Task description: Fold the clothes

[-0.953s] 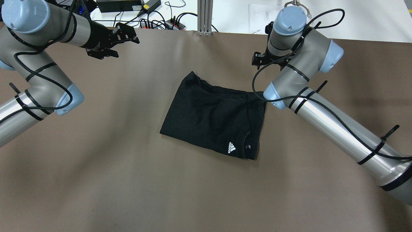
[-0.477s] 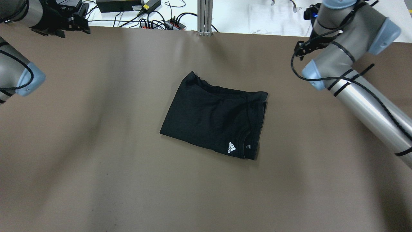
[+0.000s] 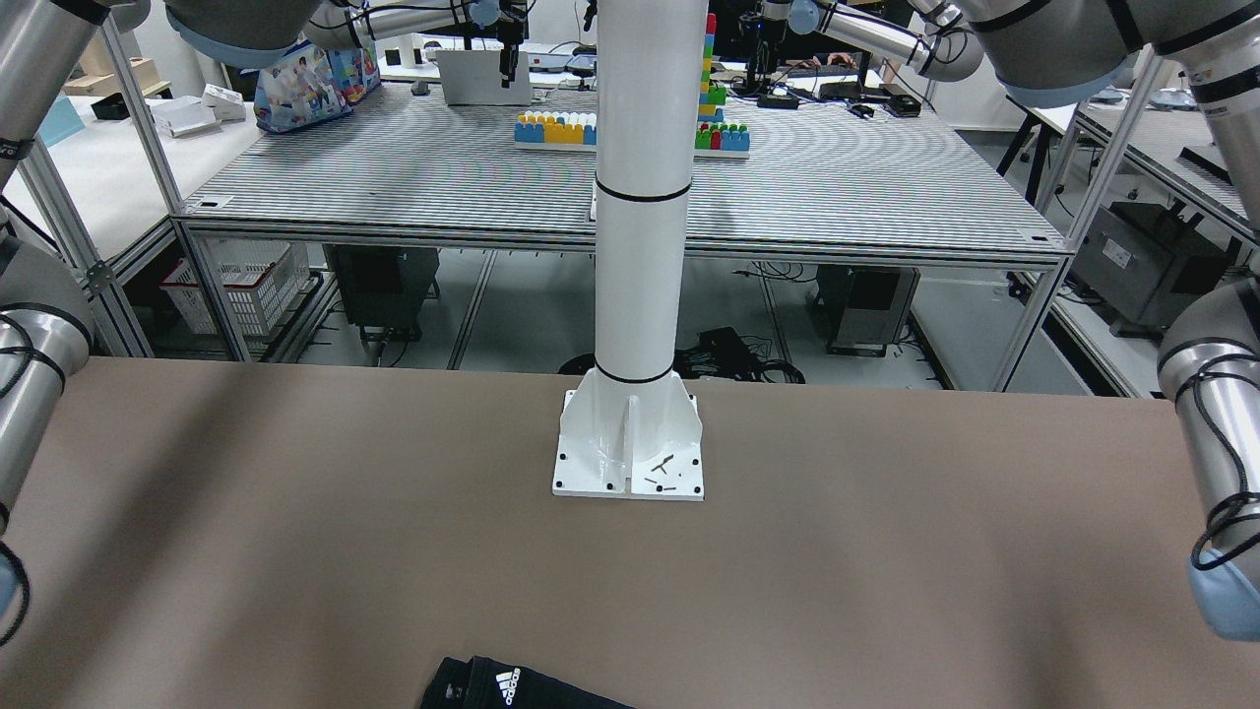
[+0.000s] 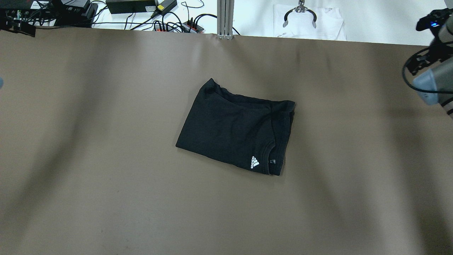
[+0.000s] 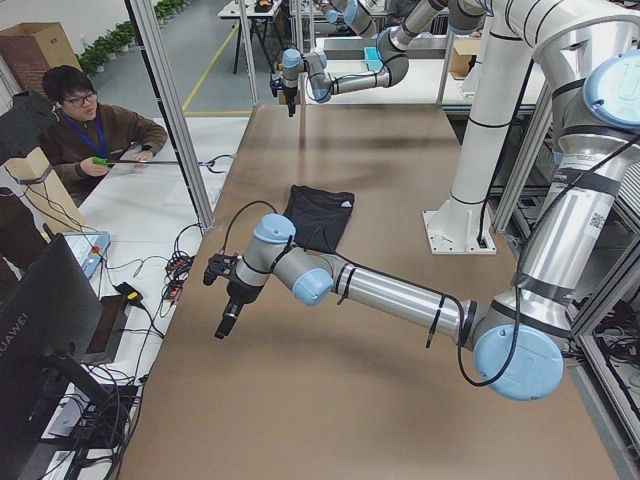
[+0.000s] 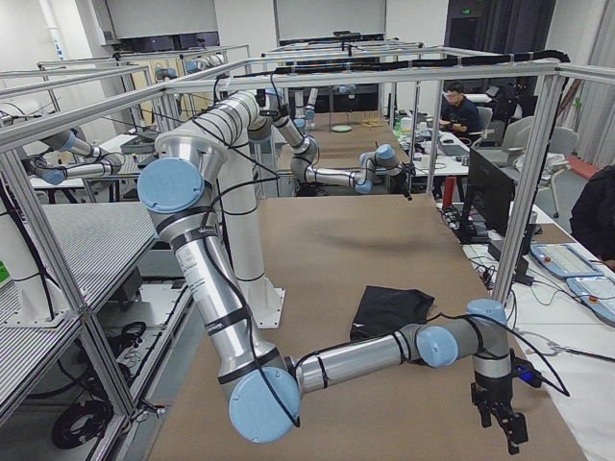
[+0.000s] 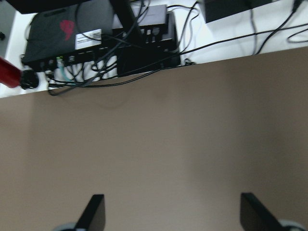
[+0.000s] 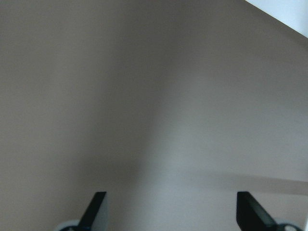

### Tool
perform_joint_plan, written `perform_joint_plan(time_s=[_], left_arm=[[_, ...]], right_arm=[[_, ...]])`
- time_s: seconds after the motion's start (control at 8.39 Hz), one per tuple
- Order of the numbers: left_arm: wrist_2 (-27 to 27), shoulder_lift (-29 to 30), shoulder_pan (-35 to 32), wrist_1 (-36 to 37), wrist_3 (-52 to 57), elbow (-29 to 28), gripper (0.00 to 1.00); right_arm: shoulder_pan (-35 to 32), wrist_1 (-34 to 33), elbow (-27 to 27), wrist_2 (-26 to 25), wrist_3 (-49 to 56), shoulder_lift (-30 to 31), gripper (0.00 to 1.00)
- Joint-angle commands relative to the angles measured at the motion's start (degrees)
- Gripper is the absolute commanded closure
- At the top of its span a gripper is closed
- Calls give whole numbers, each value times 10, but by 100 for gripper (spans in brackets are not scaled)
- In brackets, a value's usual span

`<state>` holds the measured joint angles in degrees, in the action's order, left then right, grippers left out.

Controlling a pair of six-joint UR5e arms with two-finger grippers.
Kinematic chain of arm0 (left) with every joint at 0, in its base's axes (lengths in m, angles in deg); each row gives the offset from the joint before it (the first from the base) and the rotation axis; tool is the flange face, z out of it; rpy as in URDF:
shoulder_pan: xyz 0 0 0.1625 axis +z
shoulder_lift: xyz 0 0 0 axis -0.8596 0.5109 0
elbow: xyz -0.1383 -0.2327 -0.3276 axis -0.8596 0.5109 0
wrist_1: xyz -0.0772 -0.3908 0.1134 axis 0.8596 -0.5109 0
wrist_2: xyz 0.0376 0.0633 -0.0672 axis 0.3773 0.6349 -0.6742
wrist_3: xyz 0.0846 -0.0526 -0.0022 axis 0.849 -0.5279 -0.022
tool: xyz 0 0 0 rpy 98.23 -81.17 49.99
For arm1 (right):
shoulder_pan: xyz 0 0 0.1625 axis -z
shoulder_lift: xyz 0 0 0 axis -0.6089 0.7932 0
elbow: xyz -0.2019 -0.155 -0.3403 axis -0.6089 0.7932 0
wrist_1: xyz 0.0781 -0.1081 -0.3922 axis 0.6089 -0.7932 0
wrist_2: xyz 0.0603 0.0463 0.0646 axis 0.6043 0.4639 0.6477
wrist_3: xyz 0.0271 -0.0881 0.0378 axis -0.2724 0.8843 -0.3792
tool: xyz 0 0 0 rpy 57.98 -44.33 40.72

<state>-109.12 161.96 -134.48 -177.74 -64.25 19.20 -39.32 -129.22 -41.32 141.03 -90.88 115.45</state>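
The black shirt (image 4: 235,136) lies folded in the middle of the brown table (image 4: 106,184). Its white logo (image 4: 254,162) sits at the corner near the robot, on the right. The shirt has not moved since a second ago.

The arms have moved. Both were close to the shirt then, and now they have pulled away to the sides. From above, only a bit of the right arm (image 4: 430,81) shows at the right edge. A hanger (image 4: 299,14) past the far edge, half hidden before, now shows in full.

The wrist cameras show more. The left gripper (image 7: 174,212) has its fingers spread wide with nothing between them. It hangs over bare table near some cables (image 7: 120,43). The right gripper (image 8: 173,209) is spread wide too and sees only bare table.

The front view catches just a corner of the shirt at its bottom edge, below a white post (image 3: 640,197). Both side views show a person (image 5: 90,130) sitting beside the table.
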Motion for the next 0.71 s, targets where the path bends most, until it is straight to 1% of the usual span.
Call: perform_joint_plan(time_s=[0.0, 0.12, 0.24, 0.36, 0.6], left_arm=[[62, -47, -41, 0, 144, 1, 0], [64, -61, -59, -1, 169, 1, 0], [63, -78, -77, -5, 184, 2, 0], [63, -83, -93, -5, 198, 1, 0], [63, -98, -93, -10, 199, 2, 0]], right_arm=[[-73, 29, -5, -4, 107, 70, 6], [-83, 57, -5, -4, 109, 90, 6], [-87, 63, -6, -4, 109, 95, 6], [-87, 63, -6, -4, 109, 96, 6], [-88, 64, -8, -3, 109, 106, 6]])
